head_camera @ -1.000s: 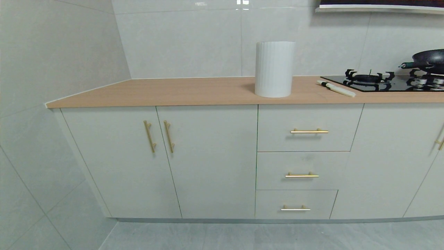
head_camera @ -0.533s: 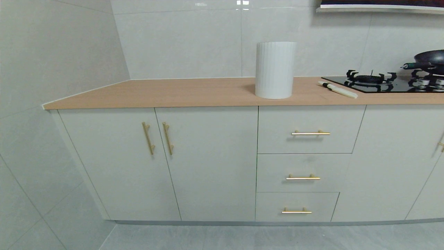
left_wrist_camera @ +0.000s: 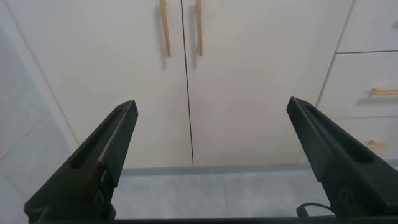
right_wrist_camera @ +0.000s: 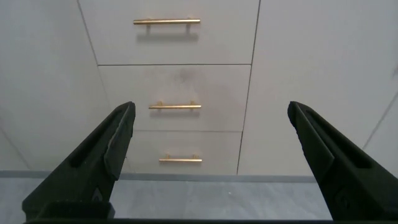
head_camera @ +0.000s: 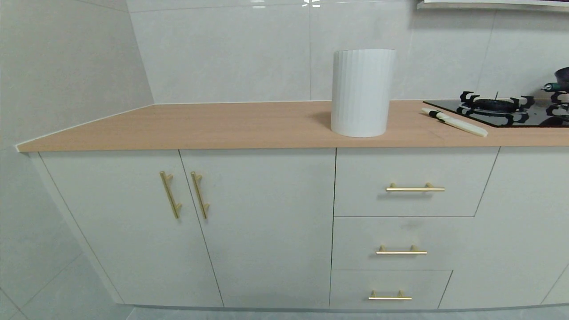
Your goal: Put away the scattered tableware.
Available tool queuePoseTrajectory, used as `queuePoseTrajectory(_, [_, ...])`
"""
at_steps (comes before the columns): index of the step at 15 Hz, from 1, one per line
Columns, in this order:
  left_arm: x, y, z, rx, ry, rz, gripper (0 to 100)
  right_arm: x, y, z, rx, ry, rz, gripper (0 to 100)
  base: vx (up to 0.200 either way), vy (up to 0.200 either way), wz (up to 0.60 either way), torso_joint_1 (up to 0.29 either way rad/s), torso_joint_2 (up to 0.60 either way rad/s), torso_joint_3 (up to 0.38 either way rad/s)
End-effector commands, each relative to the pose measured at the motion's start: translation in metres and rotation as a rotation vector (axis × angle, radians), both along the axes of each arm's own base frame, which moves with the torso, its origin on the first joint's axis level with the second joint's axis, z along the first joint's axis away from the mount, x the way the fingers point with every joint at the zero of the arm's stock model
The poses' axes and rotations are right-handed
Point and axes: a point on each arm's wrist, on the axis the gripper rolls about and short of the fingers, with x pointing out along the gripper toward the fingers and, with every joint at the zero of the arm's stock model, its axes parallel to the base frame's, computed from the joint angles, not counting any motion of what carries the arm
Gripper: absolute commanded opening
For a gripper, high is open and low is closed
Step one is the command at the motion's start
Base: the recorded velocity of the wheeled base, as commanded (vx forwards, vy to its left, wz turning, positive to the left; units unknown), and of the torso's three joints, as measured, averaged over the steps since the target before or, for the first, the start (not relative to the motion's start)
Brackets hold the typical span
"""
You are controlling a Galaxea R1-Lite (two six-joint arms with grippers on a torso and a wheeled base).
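Both pincers are wide apart and empty. My left gripper (left_wrist_camera: 211,106) hangs low facing the double cupboard doors (left_wrist_camera: 186,74), and my right gripper (right_wrist_camera: 211,106) faces the stack of drawers (right_wrist_camera: 177,87), so neither is near the work. The one loose piece I can make out is a cream knife (head_camera: 454,122). It lies flat on the wooden countertop (head_camera: 222,126), just beside the near corner of the gas hob (head_camera: 524,119) and well apart from the tall ribbed white holder (head_camera: 362,93) on its left. I can't tell whether its far end touches the hob's glass. I'd judge it light and rigid, with a smooth, slippery surface that gives little height to pinch. The end with the dark band looks like the handle and is the thicker part, so I'd close across its width there and keep off the thin blade. The holder looks like ceramic, breakable and easy to topple, so the knife should go in gently.
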Motion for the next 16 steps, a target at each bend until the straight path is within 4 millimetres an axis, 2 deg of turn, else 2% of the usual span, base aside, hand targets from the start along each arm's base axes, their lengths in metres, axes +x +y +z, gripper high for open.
queuePoseTrajectory(1, [0.0, 0.0, 0.0, 0.0, 0.001, 0.0, 100, 0.0001, 0.0, 0.0, 0.0, 0.002, 0.001, 100, 0.2, 0.0, 0.0, -0.002, 0.0, 0.002])
queuePoseTrajectory(8, [0.0, 0.0, 0.0, 0.0, 0.001, 0.0, 100, 0.0001, 0.0, 0.0, 0.0, 0.002, -0.001, 100, 0.2, 0.0, 0.0, 0.004, 0.0, 0.001])
queuePoseTrajectory(14, [0.0, 0.0, 0.0, -0.002, 0.001, 0.0, 100, 0.0001, 0.0, 0.0, 0.001, 0.002, 0.001, 100, 0.0, 0.0, 0.0, 0.0, 0.0, 0.0])
queuePoseTrajectory(16, [0.0, 0.0, 0.0, -0.002, 0.001, 0.0, 100, 0.0001, 0.0, 0.0002, 0.001, 0.0, -0.001, 100, 0.0, 0.0, -0.6, 0.0, 0.0, 0.0])
